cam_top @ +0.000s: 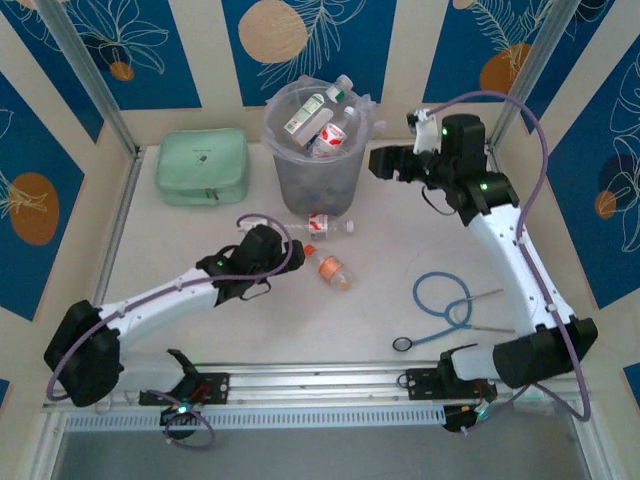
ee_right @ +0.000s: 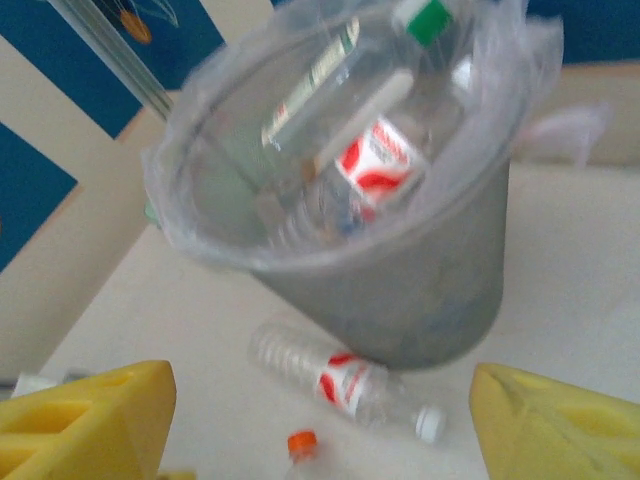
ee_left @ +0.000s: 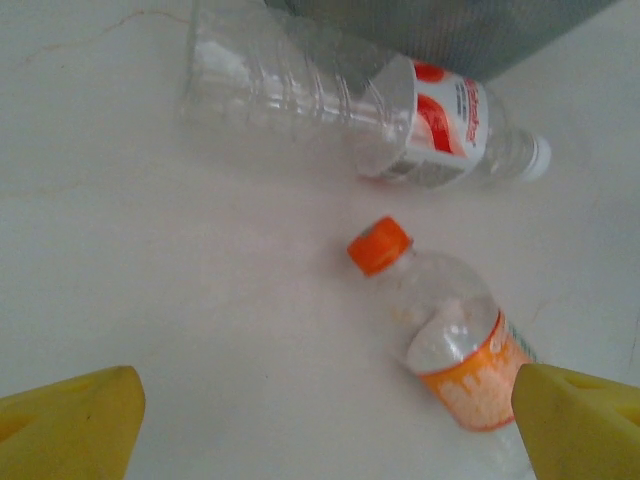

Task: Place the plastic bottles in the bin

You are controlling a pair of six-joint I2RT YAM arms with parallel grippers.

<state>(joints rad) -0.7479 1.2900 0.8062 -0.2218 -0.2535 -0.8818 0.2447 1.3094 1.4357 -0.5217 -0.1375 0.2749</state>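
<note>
The bin (cam_top: 313, 160) stands at the back middle and holds several plastic bottles (cam_top: 318, 122). Two more lie on the table in front of it. One has a red-and-white label (cam_top: 322, 225) and a white cap; it rests against the bin's foot. The other has an orange cap and label (cam_top: 332, 269). My left gripper (cam_top: 283, 262) hovers open just left of the orange bottle (ee_left: 445, 335), which lies by the right fingertip (ee_left: 580, 420); the red-label bottle (ee_left: 400, 110) is beyond. My right gripper (cam_top: 378, 162) hangs open beside the bin's right rim, looking down on the bin (ee_right: 400, 270), with nothing between its fingers (ee_right: 555, 425).
A mint-green zip case (cam_top: 202, 166) sits left of the bin. A blue stethoscope (cam_top: 447, 303) lies on the table near the right arm. Metal frame posts and patterned walls close in the table's back and sides.
</note>
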